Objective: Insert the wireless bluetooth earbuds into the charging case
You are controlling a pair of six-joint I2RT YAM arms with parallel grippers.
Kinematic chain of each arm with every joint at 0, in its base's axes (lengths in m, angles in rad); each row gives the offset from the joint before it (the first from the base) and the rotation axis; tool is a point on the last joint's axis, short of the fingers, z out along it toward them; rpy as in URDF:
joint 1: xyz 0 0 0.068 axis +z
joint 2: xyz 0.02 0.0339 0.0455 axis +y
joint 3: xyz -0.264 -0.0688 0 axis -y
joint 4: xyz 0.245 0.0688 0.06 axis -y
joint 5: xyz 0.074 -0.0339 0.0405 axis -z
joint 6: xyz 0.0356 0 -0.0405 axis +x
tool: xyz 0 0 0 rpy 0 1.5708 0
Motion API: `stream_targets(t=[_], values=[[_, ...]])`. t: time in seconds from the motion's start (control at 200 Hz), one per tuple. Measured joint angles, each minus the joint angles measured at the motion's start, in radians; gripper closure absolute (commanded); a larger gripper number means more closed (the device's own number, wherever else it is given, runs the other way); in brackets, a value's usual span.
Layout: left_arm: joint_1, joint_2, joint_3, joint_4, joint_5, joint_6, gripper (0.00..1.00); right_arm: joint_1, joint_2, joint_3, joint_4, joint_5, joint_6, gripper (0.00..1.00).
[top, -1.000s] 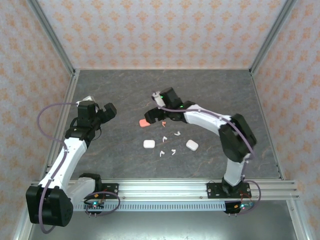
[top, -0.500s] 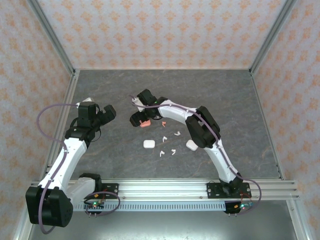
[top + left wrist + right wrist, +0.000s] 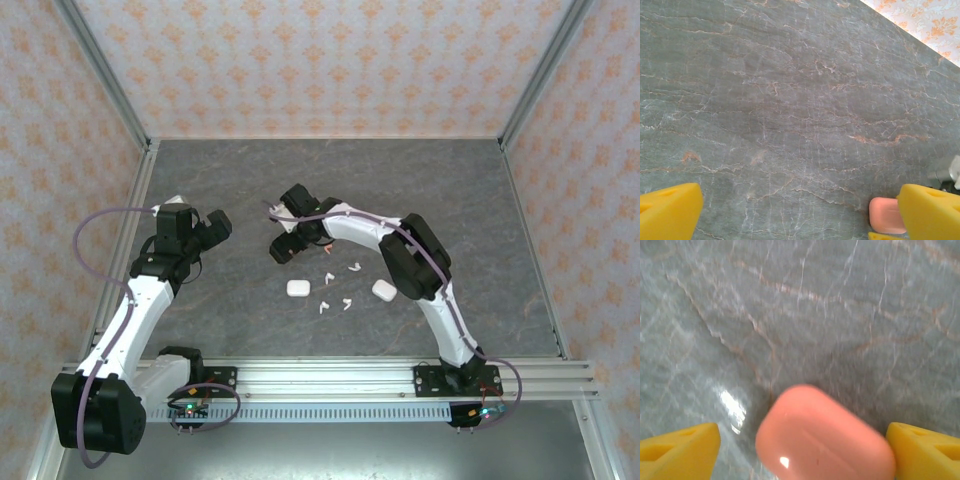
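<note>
Marbled tabletop (image 3: 330, 180) holds earbuds (image 3: 330, 278) beside white cases (image 3: 298, 288); right fingers (image 3: 680, 450) spread around pink case (image 3: 825, 440), left fingers (image 3: 670, 210) released.

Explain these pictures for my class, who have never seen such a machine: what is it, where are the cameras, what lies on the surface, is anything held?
Two white robot arms stand bolted at the near edge of a grey table. One picture looks down from above; the other two come from a camera on each wrist, its yellow fingertips at the edges. On the table lie two white cases, small white earbuds and a pink case. The right gripper hangs open over the pink case; the left gripper is open too. Nothing is held.
</note>
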Motion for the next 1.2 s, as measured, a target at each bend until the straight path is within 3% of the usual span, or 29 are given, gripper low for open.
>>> stream_targets(t=[0.751, 1.201], values=[[-0.002, -0.005, 0.0, -0.001, -0.018, 0.0, 0.0, 0.068, -0.042, -0.067, -0.01, 0.111, -0.123, 0.23], [-0.002, -0.021, 0.0, -0.03, -0.028, 0.001, 0.0, 0.072, -0.019, 0.015, -0.048, 0.169, -0.161, 0.26]])
